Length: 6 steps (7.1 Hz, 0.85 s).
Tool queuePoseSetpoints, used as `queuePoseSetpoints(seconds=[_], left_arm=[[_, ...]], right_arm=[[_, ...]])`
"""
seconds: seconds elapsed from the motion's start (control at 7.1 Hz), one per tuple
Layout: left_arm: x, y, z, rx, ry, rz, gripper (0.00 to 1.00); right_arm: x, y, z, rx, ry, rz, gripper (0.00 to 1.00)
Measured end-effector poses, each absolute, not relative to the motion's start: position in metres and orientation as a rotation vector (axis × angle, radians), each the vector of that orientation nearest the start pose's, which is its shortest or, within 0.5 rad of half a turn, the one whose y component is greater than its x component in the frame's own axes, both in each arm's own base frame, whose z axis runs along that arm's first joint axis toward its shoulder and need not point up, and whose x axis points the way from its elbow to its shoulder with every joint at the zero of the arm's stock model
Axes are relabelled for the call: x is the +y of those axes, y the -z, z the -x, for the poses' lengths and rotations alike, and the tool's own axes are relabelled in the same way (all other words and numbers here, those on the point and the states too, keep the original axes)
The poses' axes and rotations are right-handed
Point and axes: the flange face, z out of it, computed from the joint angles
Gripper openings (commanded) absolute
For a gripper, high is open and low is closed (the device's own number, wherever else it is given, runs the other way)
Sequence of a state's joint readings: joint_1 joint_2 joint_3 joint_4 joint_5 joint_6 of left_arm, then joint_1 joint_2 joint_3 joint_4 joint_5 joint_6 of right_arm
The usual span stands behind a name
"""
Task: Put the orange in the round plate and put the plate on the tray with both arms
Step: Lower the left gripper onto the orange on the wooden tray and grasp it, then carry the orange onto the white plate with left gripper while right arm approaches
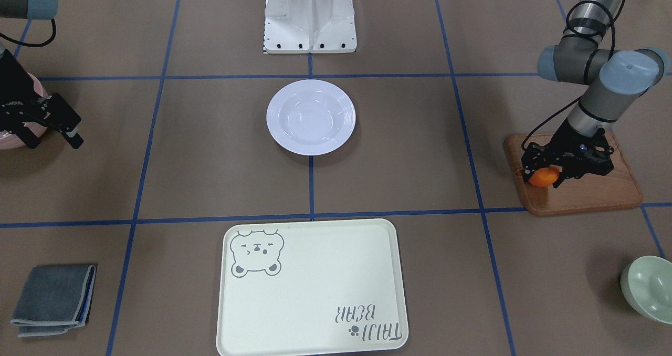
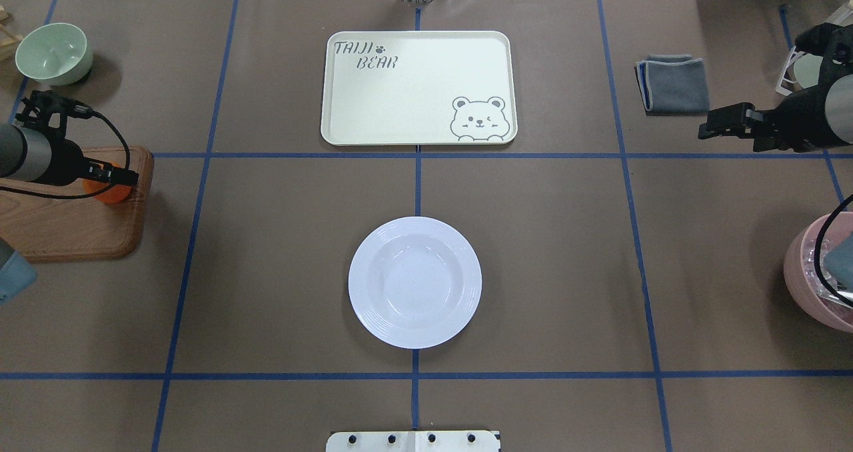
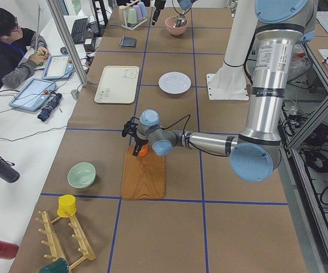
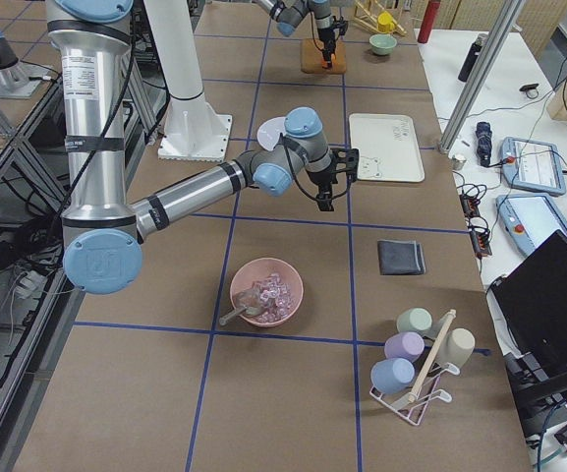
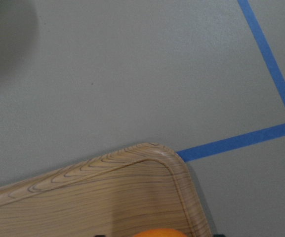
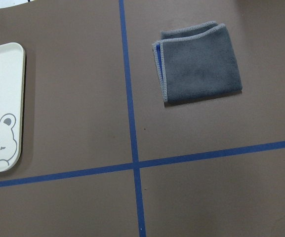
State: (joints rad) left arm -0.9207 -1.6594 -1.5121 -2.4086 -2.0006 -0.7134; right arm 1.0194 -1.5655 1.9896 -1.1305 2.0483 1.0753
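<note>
The orange [image 1: 543, 177] sits at a corner of the brown wooden board [image 1: 588, 193], and my left gripper [image 1: 544, 176] is shut on it, one black finger on each side. Only the top of the orange [image 5: 159, 233] shows at the bottom edge of the left wrist view. The white round plate [image 2: 363, 282] stands empty in the middle of the table. Beyond it lies the cream tray [image 2: 413, 105] with the bear drawing, nothing on it. My right gripper [image 1: 52, 138] hangs open over the table's other end, holding nothing.
A pale green bowl [image 2: 52, 53] stands beyond the board. A folded grey cloth [image 2: 673, 83] lies near my right gripper, and a pink bowl [image 2: 823, 272] sits at the right edge. The robot's white base [image 1: 310, 17] is behind the plate.
</note>
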Motion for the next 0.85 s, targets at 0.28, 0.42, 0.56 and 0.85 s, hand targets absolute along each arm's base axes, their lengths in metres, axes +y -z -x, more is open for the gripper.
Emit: queuePoseSetpoints(seconds=[0.28, 0.42, 0.56, 0.85], left_arm=[[-0.501, -0.501, -0.268, 0.924, -0.131, -0.401, 0.0], [-0.505, -0.458, -0.272, 0.947, -0.077, -0.374, 0.0], [-0.51, -0.405, -0.285, 0.961, -0.017, -0.343, 0.0], [-0.502, -0.303, -0.348, 0.94, 0.077, -0.287, 0.0]], right_arm=[[-0.466, -0.406, 0.184, -0.928, -0.276, -0.26, 1.0], [-0.465, -0.404, 0.186, -0.933, -0.275, -0.259, 1.0], [-0.464, -0.4, 0.192, -0.949, -0.287, -0.254, 0.99], [-0.457, -0.387, 0.211, -1.016, -0.37, -0.247, 0.97]])
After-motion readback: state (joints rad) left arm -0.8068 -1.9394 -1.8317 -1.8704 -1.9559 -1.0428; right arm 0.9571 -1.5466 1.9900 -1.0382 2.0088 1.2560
